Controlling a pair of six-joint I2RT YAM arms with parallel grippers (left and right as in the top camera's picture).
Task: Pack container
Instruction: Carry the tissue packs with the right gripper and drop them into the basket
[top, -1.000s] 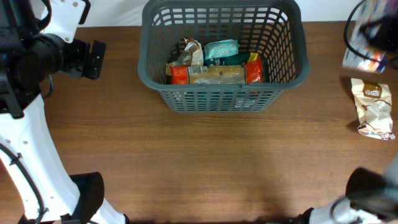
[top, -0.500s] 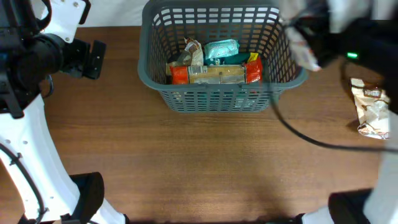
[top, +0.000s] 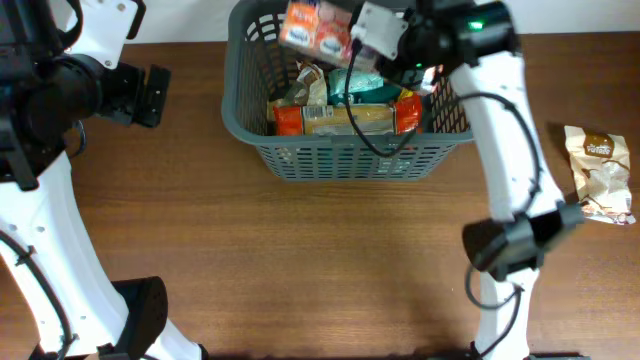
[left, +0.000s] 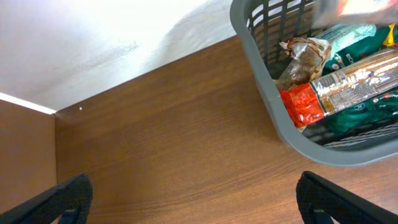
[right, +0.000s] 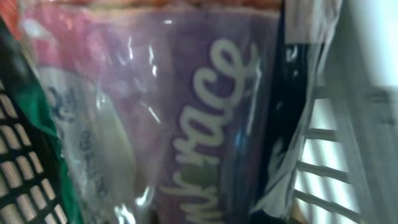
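L claw (top: 152, 94) spread open, well left of the container (top: 352, 160). R claw (top: 352, 28) clamps orange snack pack (top: 316, 24) above container's opening. If released here, the pack would drop inside, onto the packs there. Container: dark grey, slotted walls, rounded corners, sits on counter (top: 300, 260) toward far edge, several packs (top: 345, 117) inside. Loose pack (top: 598, 172) well right of container.
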